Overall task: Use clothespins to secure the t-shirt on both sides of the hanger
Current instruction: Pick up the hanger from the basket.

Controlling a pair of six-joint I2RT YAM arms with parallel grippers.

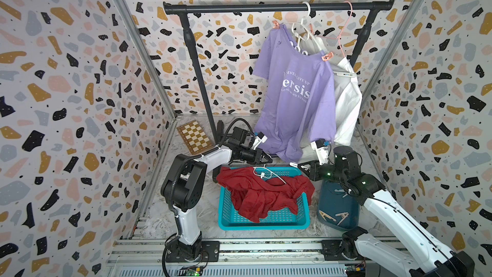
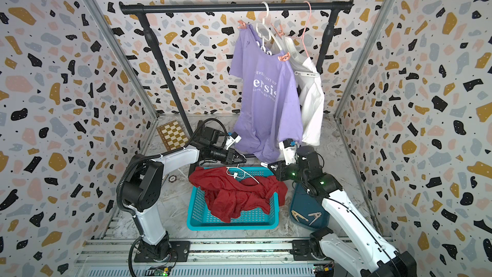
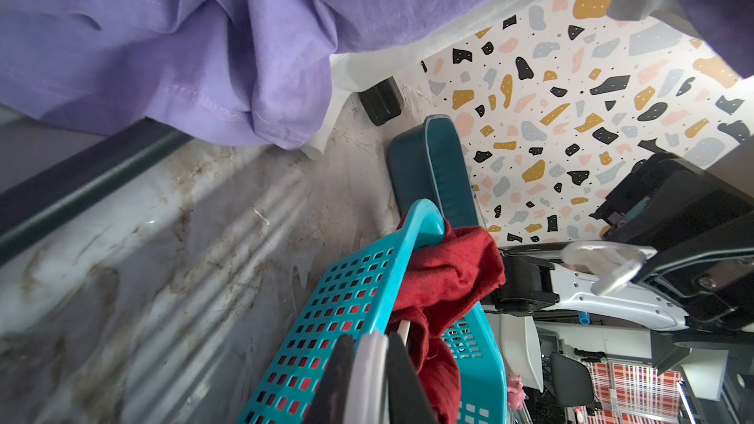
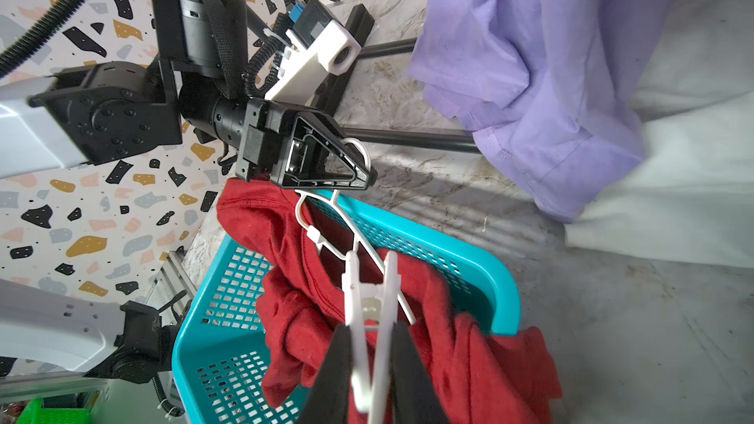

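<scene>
A red t-shirt (image 1: 266, 195) lies crumpled in the teal basket (image 1: 263, 225), with a thin white hanger (image 4: 326, 218) threaded through its neck. My left gripper (image 1: 269, 159) is shut on the hanger's hook, and a white strip shows between its fingers (image 3: 400, 360) in the left wrist view. The right gripper (image 4: 369, 344) is shut on a white clothespin (image 4: 369, 299). The pin's mouth is spread open just in front of the hanger's arm and the red cloth. Two tan clothespins (image 1: 334, 217) lie in a dark blue tray (image 1: 338, 198).
A purple t-shirt (image 1: 295, 97) hangs from the black rail (image 1: 266, 7) with pink pins on both shoulders, and a white garment (image 1: 346, 107) hangs behind it. Their hems hang just behind both grippers. A chessboard (image 1: 194, 137) lies at the back left.
</scene>
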